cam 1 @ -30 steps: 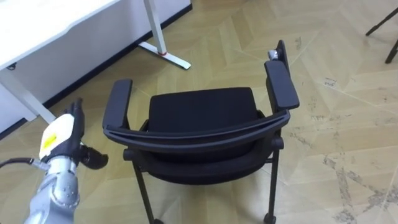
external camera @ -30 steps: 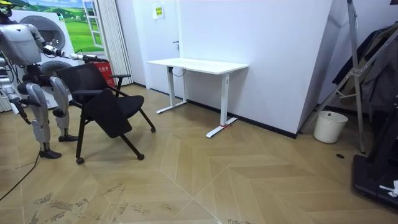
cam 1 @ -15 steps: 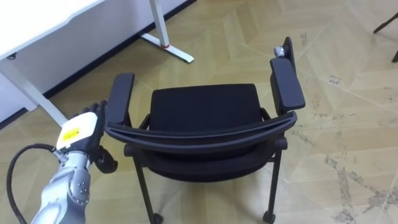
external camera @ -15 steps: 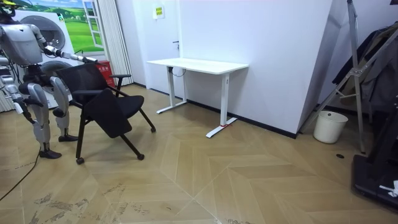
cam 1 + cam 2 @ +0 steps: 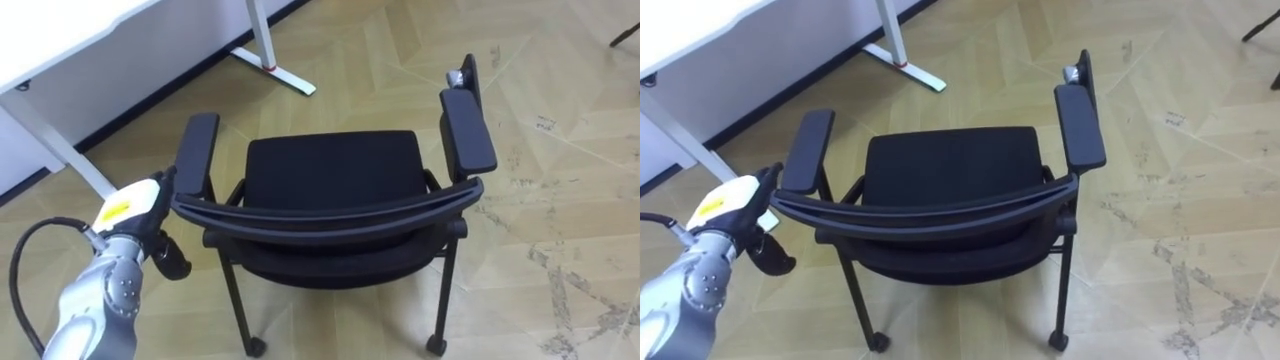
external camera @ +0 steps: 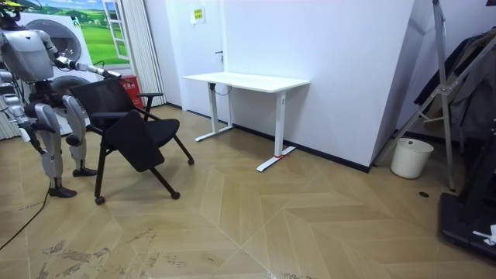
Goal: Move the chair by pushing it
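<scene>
White desk (image 5: 60, 45): upper left, beyond chair.
Left hand (image 5: 133, 207): at the backrest's left end, beside the left armrest; its fingers are open.
Black armchair (image 5: 335, 180): on castors, on parquet floor (image 5: 560, 200), seat facing away from the robot.

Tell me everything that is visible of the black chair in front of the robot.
The black chair with padded seat stands upright on the wooden floor, seen from behind and above. It has a curved backrest rail, a flat left armrest, a matching right armrest, and thin dark legs ending in small castors. The seat looks like fabric. The robot's left hand is at the rail's left end, fingers straight; contact is uncertain. A white desk stands beyond the chair.
</scene>
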Motion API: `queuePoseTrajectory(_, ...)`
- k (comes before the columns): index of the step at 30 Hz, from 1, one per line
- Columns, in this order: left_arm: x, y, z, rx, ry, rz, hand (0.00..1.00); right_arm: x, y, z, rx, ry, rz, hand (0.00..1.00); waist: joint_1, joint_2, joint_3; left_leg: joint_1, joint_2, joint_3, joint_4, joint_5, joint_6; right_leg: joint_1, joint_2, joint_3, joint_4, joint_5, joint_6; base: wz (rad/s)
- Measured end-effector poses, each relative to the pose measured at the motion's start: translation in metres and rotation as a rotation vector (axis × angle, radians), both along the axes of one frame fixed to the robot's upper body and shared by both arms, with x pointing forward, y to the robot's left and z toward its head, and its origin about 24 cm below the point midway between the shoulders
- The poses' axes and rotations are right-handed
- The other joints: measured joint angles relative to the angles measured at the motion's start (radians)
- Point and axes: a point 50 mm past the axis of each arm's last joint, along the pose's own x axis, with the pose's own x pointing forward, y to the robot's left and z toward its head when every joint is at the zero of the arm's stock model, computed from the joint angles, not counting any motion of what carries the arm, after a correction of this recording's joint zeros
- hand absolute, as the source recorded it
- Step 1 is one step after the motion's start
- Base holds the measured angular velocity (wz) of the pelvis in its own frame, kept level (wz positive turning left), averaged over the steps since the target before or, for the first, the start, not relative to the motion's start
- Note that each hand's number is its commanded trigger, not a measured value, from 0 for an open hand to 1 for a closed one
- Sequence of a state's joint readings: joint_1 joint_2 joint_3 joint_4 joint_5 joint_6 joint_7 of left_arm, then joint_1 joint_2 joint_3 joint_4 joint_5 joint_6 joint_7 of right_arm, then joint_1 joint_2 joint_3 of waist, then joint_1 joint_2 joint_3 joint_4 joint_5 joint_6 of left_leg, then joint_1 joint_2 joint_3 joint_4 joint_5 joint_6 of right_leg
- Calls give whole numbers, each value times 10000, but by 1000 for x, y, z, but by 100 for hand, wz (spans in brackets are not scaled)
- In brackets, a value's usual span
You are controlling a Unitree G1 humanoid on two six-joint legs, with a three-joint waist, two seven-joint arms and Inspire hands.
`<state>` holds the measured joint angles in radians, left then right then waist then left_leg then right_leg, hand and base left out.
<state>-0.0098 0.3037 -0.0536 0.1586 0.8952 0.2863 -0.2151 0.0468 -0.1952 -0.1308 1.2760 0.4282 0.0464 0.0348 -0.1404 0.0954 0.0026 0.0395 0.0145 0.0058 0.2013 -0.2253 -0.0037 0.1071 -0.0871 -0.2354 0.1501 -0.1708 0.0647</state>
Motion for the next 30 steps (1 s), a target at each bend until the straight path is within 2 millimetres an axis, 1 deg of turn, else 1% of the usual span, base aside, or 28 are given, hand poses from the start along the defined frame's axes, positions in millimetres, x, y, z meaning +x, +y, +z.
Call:
queuePoseTrajectory(5,2,0,11,813,322,-479,0,5,0,0,22,-54,-12,0,-71,55,47,-86,-11,-89,45,1,1,-20,-9,-109,-12,0,0,7)
queuePoseTrajectory(6,2,-1,16,923,337,-613,0,5,-1,1,12,-47,-29,0,-69,81,73,-90,-15,-106,46,1,1,-24,-14,-116,-12,0,0,5)
queuePoseTrajectory(10,5,-6,30,1183,143,-1050,0,4,0,0,46,115,-61,0,-38,111,107,-93,-24,-182,48,1,1,-24,-15,-135,-13,0,0,6)
queuePoseTrajectory(11,6,-11,37,1200,-82,-1281,0,4,0,0,57,150,-68,0,-38,112,123,-98,-32,-202,47,2,2,-24,-15,-115,-13,0,0,3)
queuePoseTrajectory(13,7,-20,47,1199,-461,-1739,0,5,1,-1,104,212,-25,0,-54,111,124,-98,-33,-205,45,2,2,-24,-15,-111,-14,0,0,0)
queuePoseTrajectory(15,7,-30,57,1177,-759,-2223,0,8,1,0,89,179,188,0,-152,124,136,-104,-32,-199,37,2,2,-30,-15,-94,-18,0,1,0)
queuePoseTrajectory(18,7,-37,67,1102,-1004,-2582,0,11,1,0,50,142,337,0,-216,124,137,-126,-24,-150,38,1,2,-90,-13,0,-18,-1,1,-6)
queuePoseTrajectory(21,6,-39,71,1206,-1067,-2665,0,10,1,0,37,175,384,0,-227,122,138,-149,-24,-114,39,1,2,-106,-10,101,-17,-1,2,-7)
queuePoseTrajectory(30,6,-39,72,1360,-898,-2714,0,9,1,0,44,197,358,0,-217,113,137,-199,-27,-115,160,1,2,-125,-8,159,-14,-1,2,0)
